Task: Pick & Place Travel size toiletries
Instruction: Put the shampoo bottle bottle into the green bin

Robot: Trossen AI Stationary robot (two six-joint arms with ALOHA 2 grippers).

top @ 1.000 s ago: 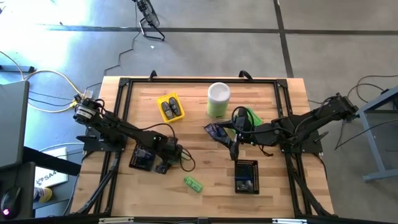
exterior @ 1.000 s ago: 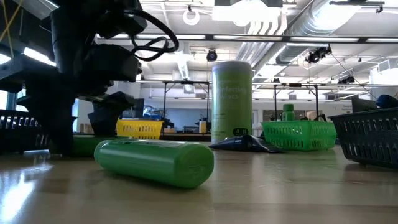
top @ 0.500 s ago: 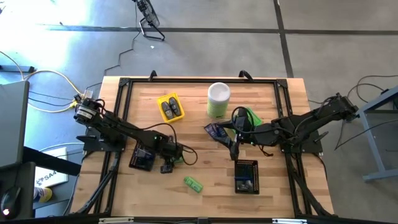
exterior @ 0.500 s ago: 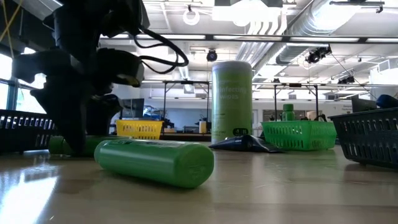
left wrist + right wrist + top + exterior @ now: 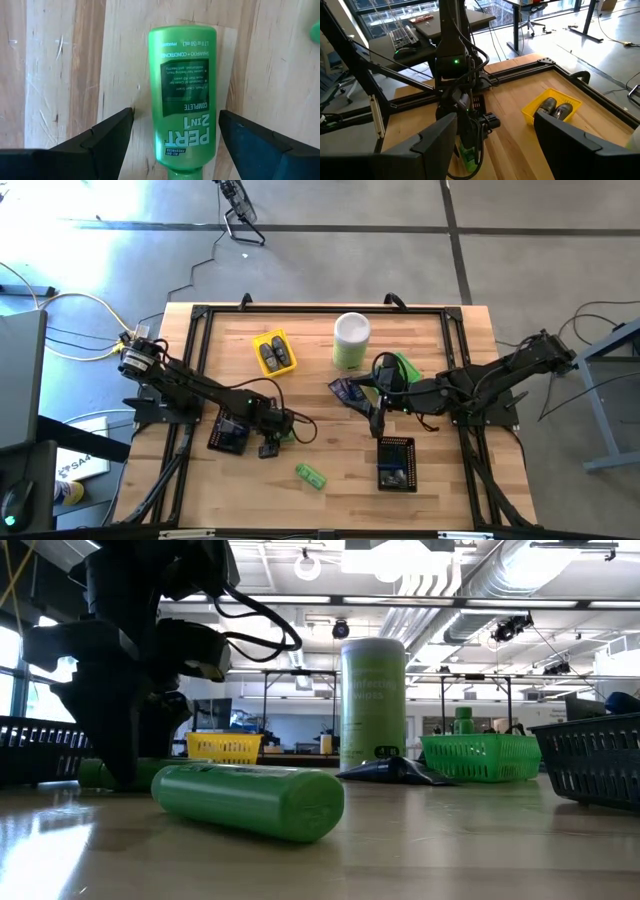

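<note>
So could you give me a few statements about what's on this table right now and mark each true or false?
1. The left gripper has its fingers spread on either side of a green shampoo bottle lying on the wood. True.
2. The yellow tray holds green bottles. False: it holds dark grey oval pieces.
3. The tall pale-green canister stands upright. True.
4. The right gripper is clamped shut on a razor. False: its fingers are open and hold nothing.
5. A second green bottle lies loose near the table's front edge. True.
</note>
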